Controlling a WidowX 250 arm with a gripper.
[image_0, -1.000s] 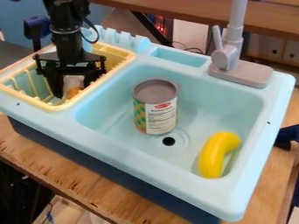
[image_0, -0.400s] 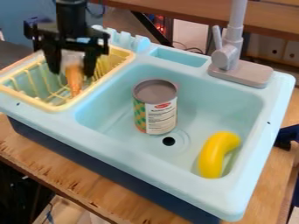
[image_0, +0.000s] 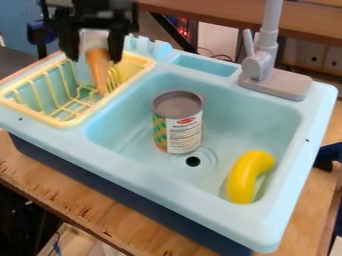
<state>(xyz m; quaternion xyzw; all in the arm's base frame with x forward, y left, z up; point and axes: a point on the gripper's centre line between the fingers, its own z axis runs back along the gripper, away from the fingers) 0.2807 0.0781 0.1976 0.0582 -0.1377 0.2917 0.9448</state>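
In the camera view, with the whole picture as your clock, your gripper (image_0: 93, 55) hangs near 11 o'clock, closed on an orange tapered piece (image_0: 99, 70) (a toy carrot, by the look of it). The piece sits between the two fingers, with its narrow end pointing to 6 o'clock over the yellow dish rack (image_0: 60, 124) at 10 o'clock; whether that tip touches the rack, you can't tell from here.

Expect the piece to be light and fairly stiff, probably smooth plastic and not fragile. The taper could let it slide or pivot if your grip sits too low, so the thick upper end is the better place to hold it, fingers square across its width. A moderate squeeze should do.

As for looks, it is bright orange, widest at 12 o'clock and narrowing to a slim tip that leans slightly towards 5. Something pale shows above the orange, between the fingers (part of the piece or not, you can't say).

A can (image_0: 177, 122) stands upright at the clock's centre in the light blue sink (image_0: 133, 120), and a yellow banana (image_0: 248, 177) lies between 4 and 5 o'clock. The wooden bench (image_0: 67, 200) carries the sink.
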